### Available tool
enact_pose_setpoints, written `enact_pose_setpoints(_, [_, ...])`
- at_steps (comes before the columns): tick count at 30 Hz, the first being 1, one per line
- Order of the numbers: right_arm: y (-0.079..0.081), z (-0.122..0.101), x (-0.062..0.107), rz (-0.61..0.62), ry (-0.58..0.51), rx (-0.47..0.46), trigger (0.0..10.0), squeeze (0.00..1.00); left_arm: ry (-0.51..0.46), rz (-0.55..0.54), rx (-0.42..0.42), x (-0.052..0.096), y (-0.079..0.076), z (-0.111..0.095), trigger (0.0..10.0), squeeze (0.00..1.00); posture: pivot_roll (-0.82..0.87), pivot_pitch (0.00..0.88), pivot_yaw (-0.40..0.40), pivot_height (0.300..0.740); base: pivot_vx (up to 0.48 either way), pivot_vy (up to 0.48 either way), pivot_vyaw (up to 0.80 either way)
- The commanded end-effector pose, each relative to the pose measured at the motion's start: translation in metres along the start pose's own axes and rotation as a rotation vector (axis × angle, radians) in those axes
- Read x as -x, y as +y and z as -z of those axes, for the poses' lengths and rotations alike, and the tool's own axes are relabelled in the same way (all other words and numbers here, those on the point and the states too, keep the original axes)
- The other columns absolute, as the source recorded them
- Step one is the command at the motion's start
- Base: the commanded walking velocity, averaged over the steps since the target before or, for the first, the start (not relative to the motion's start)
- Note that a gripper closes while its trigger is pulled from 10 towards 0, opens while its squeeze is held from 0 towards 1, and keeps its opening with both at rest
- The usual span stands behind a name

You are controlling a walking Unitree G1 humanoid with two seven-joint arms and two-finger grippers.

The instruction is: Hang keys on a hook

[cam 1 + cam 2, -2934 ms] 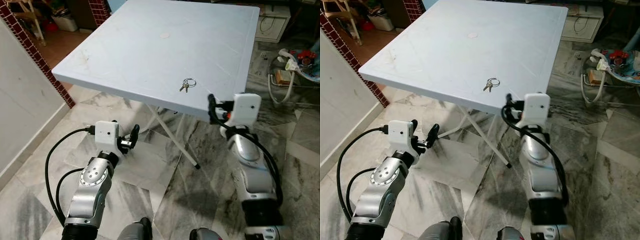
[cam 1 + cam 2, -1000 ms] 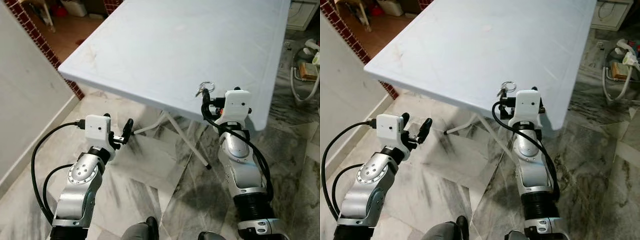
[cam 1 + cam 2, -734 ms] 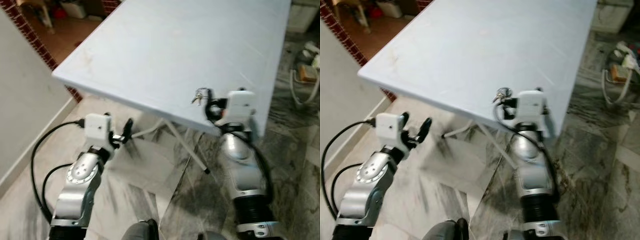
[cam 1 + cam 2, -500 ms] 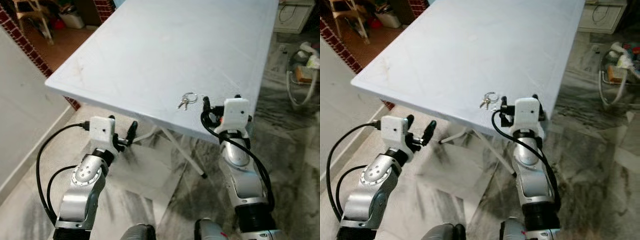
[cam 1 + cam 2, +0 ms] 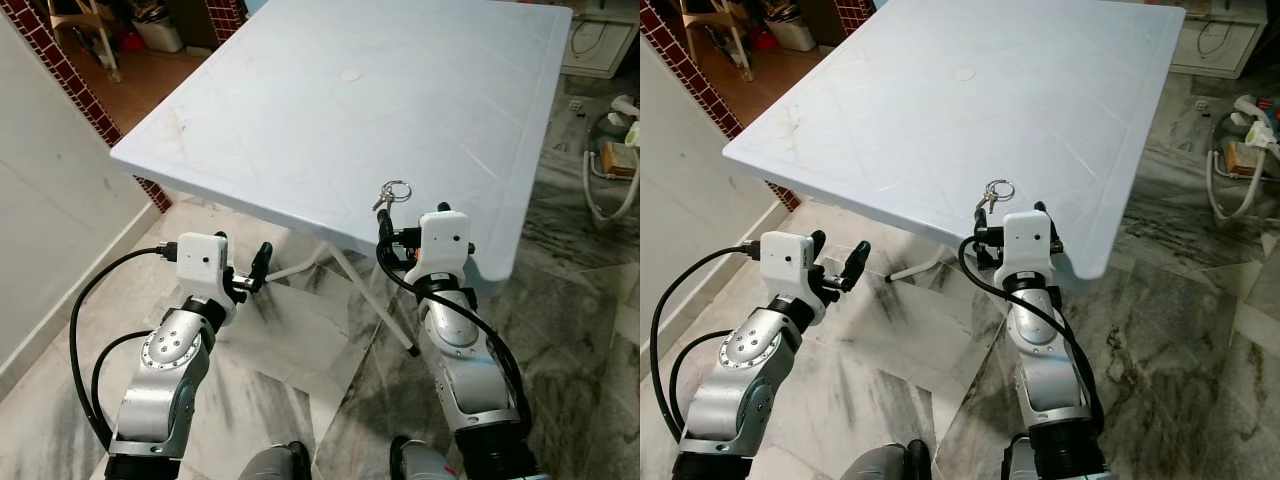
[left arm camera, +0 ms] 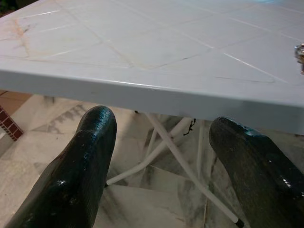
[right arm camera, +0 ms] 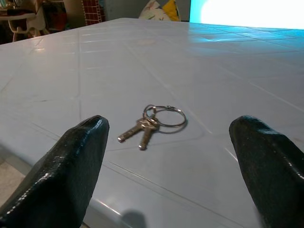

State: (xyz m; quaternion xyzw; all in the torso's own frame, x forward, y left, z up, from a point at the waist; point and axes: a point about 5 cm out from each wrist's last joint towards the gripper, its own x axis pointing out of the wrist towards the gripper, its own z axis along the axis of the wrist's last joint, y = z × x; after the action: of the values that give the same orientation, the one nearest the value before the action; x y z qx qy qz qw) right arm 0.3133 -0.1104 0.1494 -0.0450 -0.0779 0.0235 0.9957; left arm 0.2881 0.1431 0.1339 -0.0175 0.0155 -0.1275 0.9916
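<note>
The keys [image 7: 153, 121] lay on the tabletop [image 5: 300, 110] just ahead of the right end effector [image 7: 175, 161], whose fingers were spread apart. The left end effector [image 6: 161, 166] was likewise released, empty, short of the tabletop's edge.

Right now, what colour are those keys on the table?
The keys are silvery metal, clearest in the right wrist view.

Keys [image 5: 391, 194] on white table [image 5: 300, 110]

Light: dim, uneven indoor light on the surface [image 5: 400, 90]
Glare: blown-out white patch beyond its far edge, right wrist view
Focus: head views sharp; black fingers [image 7: 61, 175] soft up close
</note>
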Motion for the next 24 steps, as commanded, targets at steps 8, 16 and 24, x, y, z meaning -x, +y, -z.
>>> enact_pose_setpoints(8, [-0.001,-0.008,0.001,0.000,-0.032,0.029,10.0,0.00,0.021,-0.011,0.014,-0.002,0.001,0.004,10.0,0.00,0.05,0.204,0.130,0.740,0.000,0.480,0.00])
enact_pose_setpoints(16, [-0.004,-0.010,0.001,-0.004,-0.036,0.048,10.0,0.00,0.013,-0.016,0.036,-0.003,-0.003,0.006,10.0,0.00,0.04,0.207,0.113,0.740,0.000,0.461,0.00])
enact_pose_setpoints(24, [-0.013,-0.012,-0.001,0.030,-0.033,0.123,10.0,0.00,0.031,-0.003,0.034,-0.005,-0.006,0.011,10.0,0.00,0.01,0.213,0.117,0.740,0.000,0.000,0.00])
